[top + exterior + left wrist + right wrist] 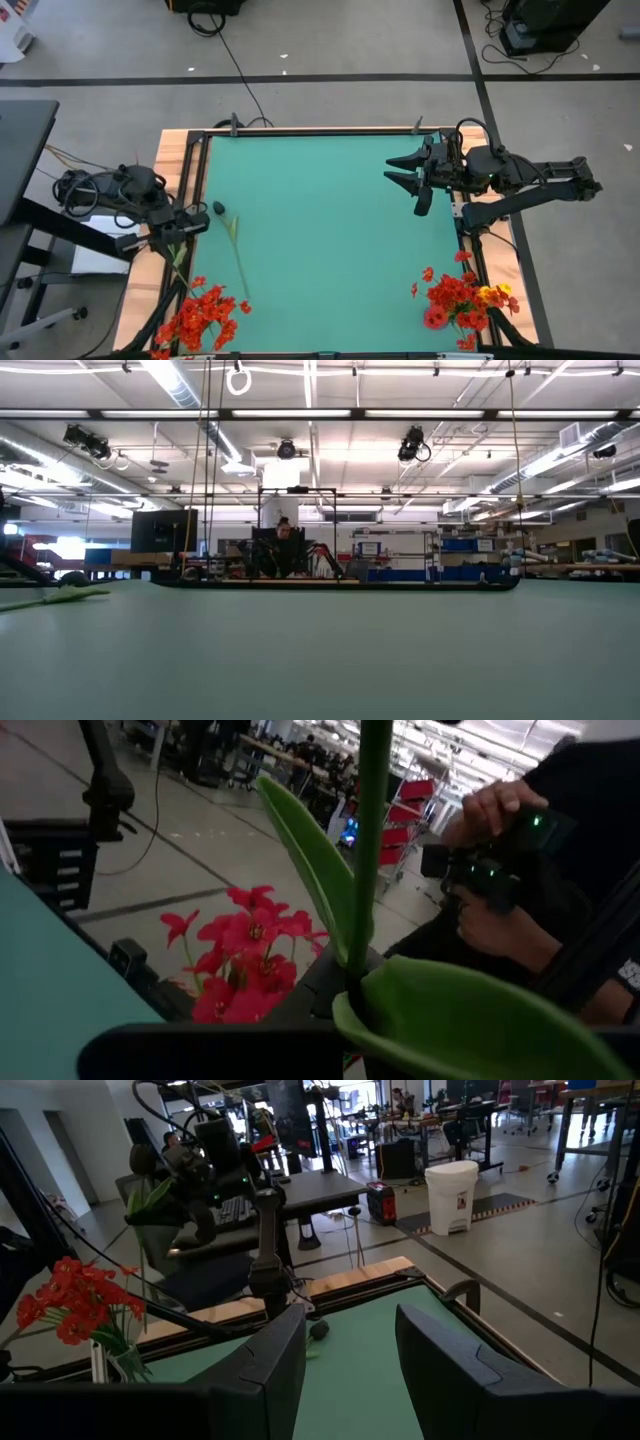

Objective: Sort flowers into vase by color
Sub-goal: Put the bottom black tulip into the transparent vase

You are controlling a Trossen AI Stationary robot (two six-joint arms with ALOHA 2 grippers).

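My left gripper (200, 222), at the frame's left edge, pinches a stem (238, 262); a dark-headed flower (218, 208) lies on the mat (330, 240). My right gripper (405, 170), upper right, is spread and waits. If I lift too fast, the thin stem may slip out.

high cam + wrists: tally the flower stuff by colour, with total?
Red-orange bunches: 2 (left, right)
Yellow cluster in the right bunch: 1
Dark-headed flower lying on the mat: 1
Leafy green stem close in the left wrist view, head out of view: 1
Total: 5
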